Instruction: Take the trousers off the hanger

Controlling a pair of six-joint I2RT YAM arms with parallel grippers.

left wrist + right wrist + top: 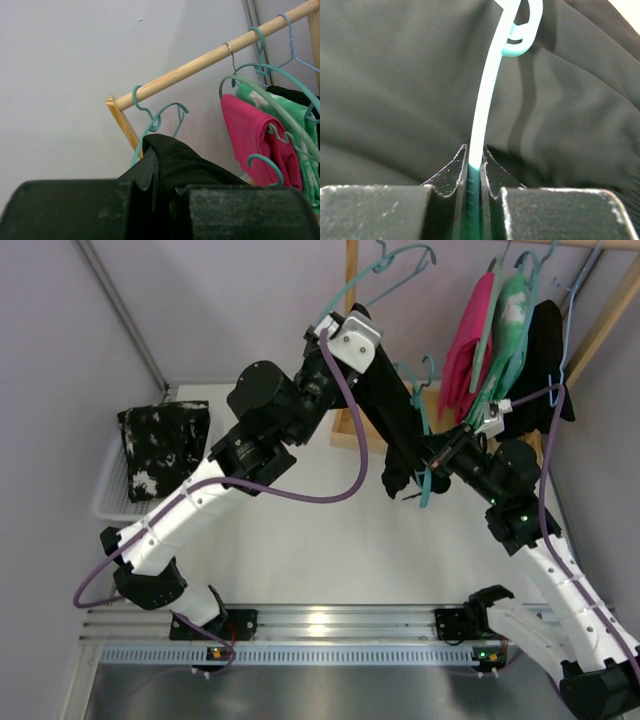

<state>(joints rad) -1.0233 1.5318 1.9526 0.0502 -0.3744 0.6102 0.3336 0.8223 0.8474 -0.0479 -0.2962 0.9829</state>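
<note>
- The left pincer (156,197) is lifted high. Its two fingers are pressed together on a fold of the black trousers (185,165), and the cloth bulges up just above the fingertips.
- Seen from overhead, the trousers hang from the left pincer as one long limp band. The band slants down and across to the right pincer (474,175).
- The right pincer is clamped on a thin bar of the teal hanger (487,90). The bar runs straight up out of the fingertips, then curves to the right.
- Black trouser cloth lies directly behind that bar and fills the right pincer's view. The lower end of the trousers hangs just beside this pincer.
- The pictures do not show whether the cloth is still looped over the hanger or only lies against it.
- Above and beyond the left pincer, a wooden rail (200,62) slopes up to the right. A spare hanger (157,117), also teal, is hooked on the rail just behind the raised fold.
- Farther right along the rail, a pink garment (245,130) and a green garment (292,112) hang side by side. Both are well apart from the left pincer.
- Far to the left of both pincers, a speckled cloth (165,445) lies in a white wire basket (105,502) on the table (320,550).
</note>
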